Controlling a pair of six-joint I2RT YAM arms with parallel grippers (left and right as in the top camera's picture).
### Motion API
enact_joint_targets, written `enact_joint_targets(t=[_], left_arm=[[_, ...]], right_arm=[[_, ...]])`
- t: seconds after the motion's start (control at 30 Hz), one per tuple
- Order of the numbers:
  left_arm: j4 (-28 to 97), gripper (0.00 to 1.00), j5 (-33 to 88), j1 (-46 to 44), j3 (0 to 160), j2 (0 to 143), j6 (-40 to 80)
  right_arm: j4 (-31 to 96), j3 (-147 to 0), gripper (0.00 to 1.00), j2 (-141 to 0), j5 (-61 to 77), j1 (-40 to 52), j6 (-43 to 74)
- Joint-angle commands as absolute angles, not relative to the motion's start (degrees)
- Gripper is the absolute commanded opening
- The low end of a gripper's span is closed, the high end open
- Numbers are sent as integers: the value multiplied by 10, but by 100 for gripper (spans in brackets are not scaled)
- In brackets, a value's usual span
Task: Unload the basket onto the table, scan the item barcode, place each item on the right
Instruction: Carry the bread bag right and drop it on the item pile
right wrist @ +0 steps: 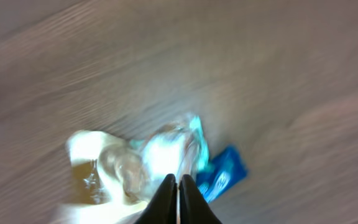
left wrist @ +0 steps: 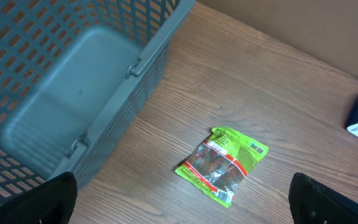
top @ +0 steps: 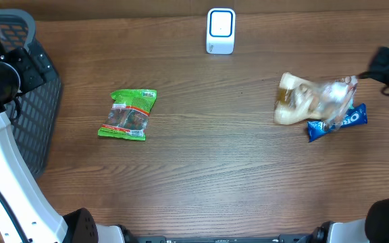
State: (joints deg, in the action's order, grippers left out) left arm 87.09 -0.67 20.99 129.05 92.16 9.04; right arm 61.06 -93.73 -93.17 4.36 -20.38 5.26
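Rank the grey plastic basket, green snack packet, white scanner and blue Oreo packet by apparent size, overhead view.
Grey plastic mesh basket, partly out of frame.
Green snack packet.
White box-shaped scanner and blue Oreo packet: unsure, packet partly hidden by clear plastic bag.

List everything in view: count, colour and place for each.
scanner: one, white, far edge, centre
snack packet: one, green, lying flat left of centre
clear bag: one, transparent with pale contents, right side
blue packet: one, blue, right side, partly overlapped by the clear bag
basket: one, grey mesh, left edge
table: one, brown wood
left fingers: two, black, wide open, above the table beside the basket
right fingers: two, black, shut, over the clear bag
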Motion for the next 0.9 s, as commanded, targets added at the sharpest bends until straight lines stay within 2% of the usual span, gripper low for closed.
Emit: enact_joint_targets(t=[0.0, 0.07, 0.13, 0.2, 0.3, 0.4, 0.47, 0.5, 0.63, 0.87], left_arm=[[870, 100, -4, 210, 1298, 922, 92], [870, 100, -4, 210, 1298, 922, 92], [870, 100, -4, 210, 1298, 922, 92], [870, 100, -4, 210, 1298, 922, 92], [870, 100, -4, 210, 1298, 922, 92], [870, 100, -4, 210, 1298, 922, 92], [870, 100, -4, 210, 1298, 922, 92], [870, 100, -4, 210, 1298, 922, 92], [870, 100, -4, 210, 1298, 922, 92], [870, 100, -4, 210, 1298, 922, 92]], right_arm=[[637, -936, 4, -949, 166, -277, 125], [648, -931, 4, -960, 177, -318, 167], [646, -931, 5, -962, 238, -326, 154], [642, -931, 17, -962, 337, -310, 106], [650, -931, 25, -962, 355, -253, 67], [654, -928, 29, -964, 343, -165, 57], [640, -923, 38, -974, 314, -90, 57], [634, -920, 38, -980, 309, -68, 58], [592, -898, 33, -1066, 300, 64, 89], [606, -896, 18, -1177, 222, 116, 107]])
